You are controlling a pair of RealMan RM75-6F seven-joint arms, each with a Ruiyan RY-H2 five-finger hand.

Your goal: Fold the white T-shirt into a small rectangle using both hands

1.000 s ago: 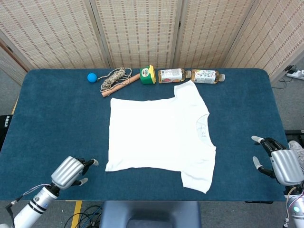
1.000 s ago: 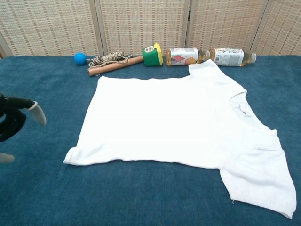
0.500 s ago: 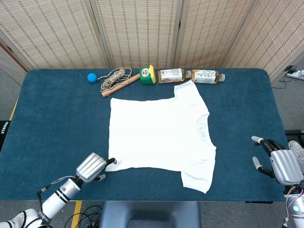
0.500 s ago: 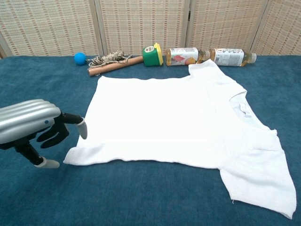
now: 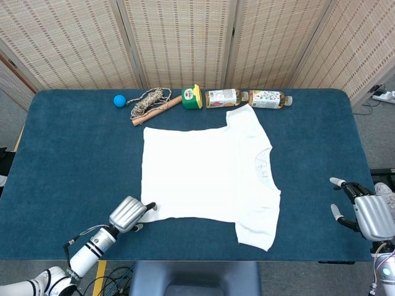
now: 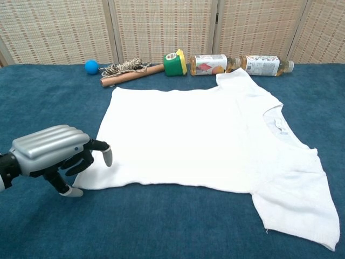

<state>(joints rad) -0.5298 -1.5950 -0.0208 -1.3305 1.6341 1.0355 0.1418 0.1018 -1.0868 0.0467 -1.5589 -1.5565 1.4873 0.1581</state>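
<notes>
The white T-shirt (image 5: 207, 172) (image 6: 205, 143) lies flat on the blue table, its hem to the left and its collar to the right. My left hand (image 5: 130, 214) (image 6: 54, 154) hovers at the shirt's near-left hem corner, fingers apart, with one fingertip (image 6: 108, 157) over the cloth edge and the thumb tip beside the corner; it holds nothing. At the table's near right edge, well clear of the shirt, my right hand (image 5: 365, 213) stays open; the chest view does not show it.
Along the far edge lie a blue ball (image 5: 119, 100), a coil of rope on a wooden stick (image 5: 151, 103), a green and yellow container (image 5: 192, 97) and two bottles (image 5: 225, 97) (image 5: 269, 98) on their sides. Bare blue tablecloth (image 5: 74, 160) surrounds the shirt.
My left hand has moved right along the near edge, from well left of the shirt to its near-left hem corner. The right hand has barely shifted. The shirt lies as before.
</notes>
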